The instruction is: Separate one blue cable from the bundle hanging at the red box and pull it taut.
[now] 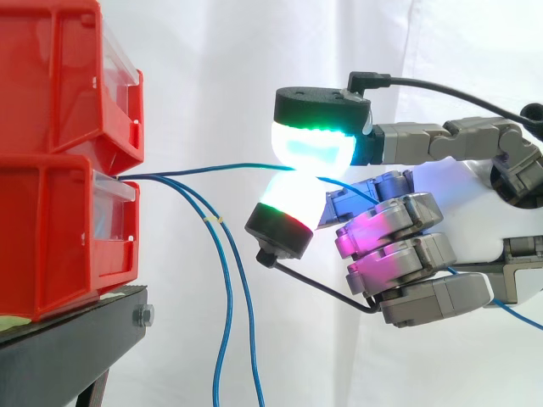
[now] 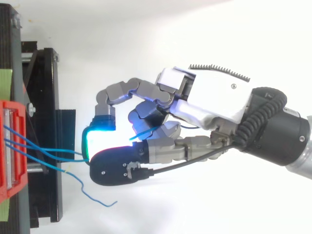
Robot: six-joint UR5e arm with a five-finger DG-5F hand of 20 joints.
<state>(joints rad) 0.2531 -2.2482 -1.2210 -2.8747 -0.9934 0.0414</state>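
Observation:
Several thin blue cables come out of the lower red bin (image 1: 59, 229). One blue cable (image 1: 221, 167) runs almost straight and level from the bin's front to my hand (image 1: 399, 254). There it is pinched between the thumb's green-glowing pad above and a fingertip below. Its free part passes on through the hand and trails out at the lower right. Two other blue cables (image 1: 227, 288) hang down from the bin, apart from the pinched one. From above, the hand (image 2: 214, 97) reaches leftward toward the bin (image 2: 7, 146), its other fingers curled.
A second red bin (image 1: 51, 76) is stacked on the lower one, both on a black stand (image 1: 68, 348). A loose blue cable end (image 2: 97, 200) curls out below the hand in the top view. A white curtain hangs behind.

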